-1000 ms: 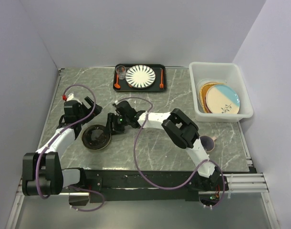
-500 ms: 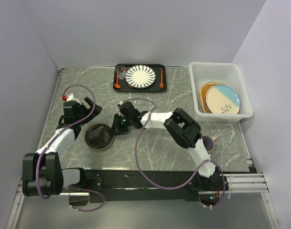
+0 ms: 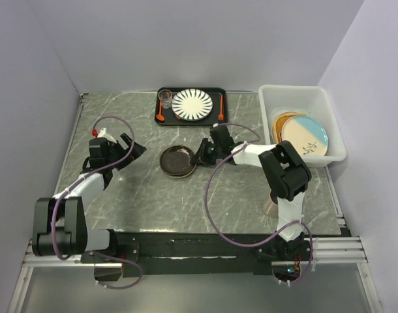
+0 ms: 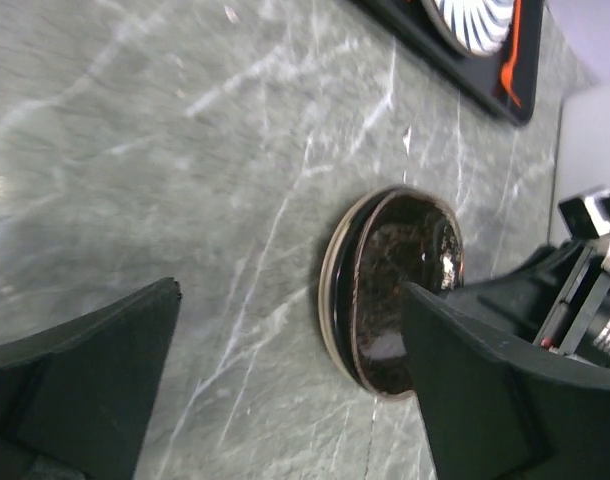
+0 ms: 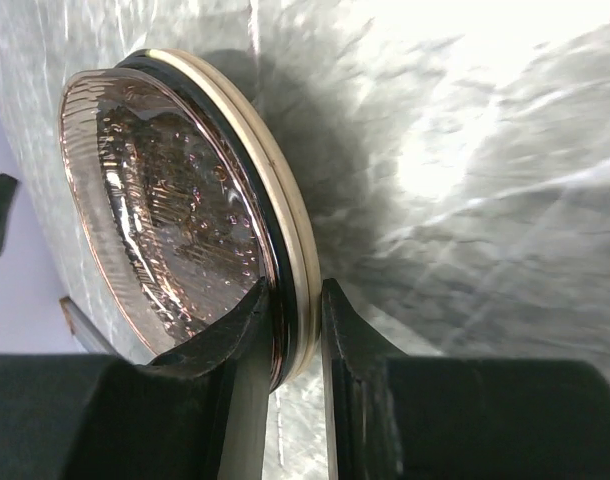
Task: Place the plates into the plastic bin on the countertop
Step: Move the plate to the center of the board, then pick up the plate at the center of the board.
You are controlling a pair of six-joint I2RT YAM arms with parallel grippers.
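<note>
Countertop (image 3: 186, 208): one plate remains out on it, centre frame.
Plastic bin (image 3: 297, 95): upper right, already holding a stack of plates (image 3: 304, 135).
Dark brown plate (image 3: 177, 160): tilted, its rim pinched by your right gripper (image 5: 295, 300) (well apart from the bin).
Left gripper (image 3: 127, 149): spread wide, holding nothing.

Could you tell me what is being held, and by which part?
The jaws of the right gripper pinch the dark brown plate by its rim; the left gripper holds nothing.

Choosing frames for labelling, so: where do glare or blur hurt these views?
Right wrist: glare bleaches the countertop beside the dark brown plate. Left wrist: the left gripper has soft-edged jaws, while the plate is fairly sharp. Top external: even light, crisp.
</note>
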